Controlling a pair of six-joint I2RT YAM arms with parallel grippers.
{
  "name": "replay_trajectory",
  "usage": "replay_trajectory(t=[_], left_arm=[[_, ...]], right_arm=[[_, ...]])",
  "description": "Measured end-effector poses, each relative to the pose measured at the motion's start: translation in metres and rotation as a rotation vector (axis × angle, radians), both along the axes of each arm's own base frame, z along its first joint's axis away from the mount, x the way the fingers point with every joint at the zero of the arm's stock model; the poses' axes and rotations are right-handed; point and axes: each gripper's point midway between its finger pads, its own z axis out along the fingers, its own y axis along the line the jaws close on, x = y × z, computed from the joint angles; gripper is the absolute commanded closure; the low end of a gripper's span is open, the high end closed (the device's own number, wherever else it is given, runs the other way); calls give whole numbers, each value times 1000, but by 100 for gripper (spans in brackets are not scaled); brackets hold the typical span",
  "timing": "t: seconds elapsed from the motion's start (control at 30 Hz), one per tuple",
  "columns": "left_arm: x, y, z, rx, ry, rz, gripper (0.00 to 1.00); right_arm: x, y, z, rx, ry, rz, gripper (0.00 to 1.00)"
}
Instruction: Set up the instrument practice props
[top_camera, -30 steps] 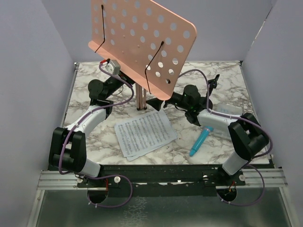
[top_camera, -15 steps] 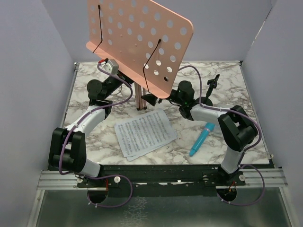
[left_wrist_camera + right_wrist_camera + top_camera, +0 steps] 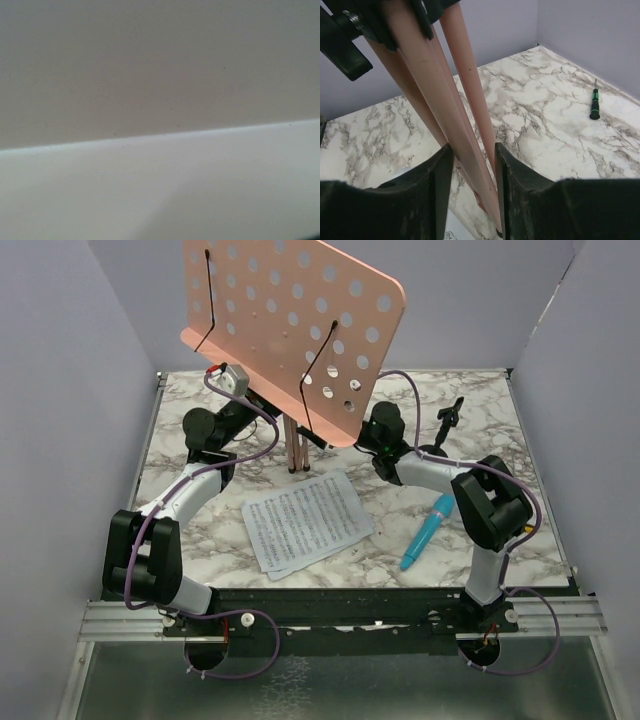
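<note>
Finding 1, right arm. My right gripper [image 3: 472,150] has come in from the open table to the folded tripod legs [image 3: 437,95] of the pink perforated music stand [image 3: 290,320], under the lower edge of its desk. A second ago the jaws were wide. They have since narrowed, and my fingers [image 3: 437,190] now bracket the bundled pink tubes, one on each side, at or just off their surface. I cannot confirm a firm clamp.

Finding 2, left arm. My left arm [image 3: 200,490] reaches under the desk from the other side and has not moved over this interval. The left gripper is hidden behind the desk, and its wrist view shows only blank grey, so I cannot tell the state of its jaws.

Finding 3, the stand. It is upright at the rear centre of the marble table [image 3: 540,530]. Its desk has shifted slightly to the left.

Finding 4, other props. The sheet-music pages [image 3: 305,520] lie flat in front of the stand. The blue toy microphone [image 3: 427,531] lies to their right, and the black mic stand [image 3: 450,418] is behind it. All are where they were. A black-and-green screwdriver [image 3: 592,105] lies well apart.

Assessment: the legs are still closed, and I judge that spreading them is the step in hand.
</note>
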Motion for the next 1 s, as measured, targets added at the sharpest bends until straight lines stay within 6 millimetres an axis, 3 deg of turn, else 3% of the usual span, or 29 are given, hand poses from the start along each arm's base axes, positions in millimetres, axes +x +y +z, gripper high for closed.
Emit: replay_trajectory(t=[0.4,1.0], left_arm=[[1,1,1,-1,4,2,100],[20,-1,5,20,71,10,100]], right_arm=[[0,4,-4,-12,-19,25,99],[16,-5,-4,-76,-55,-103,99]])
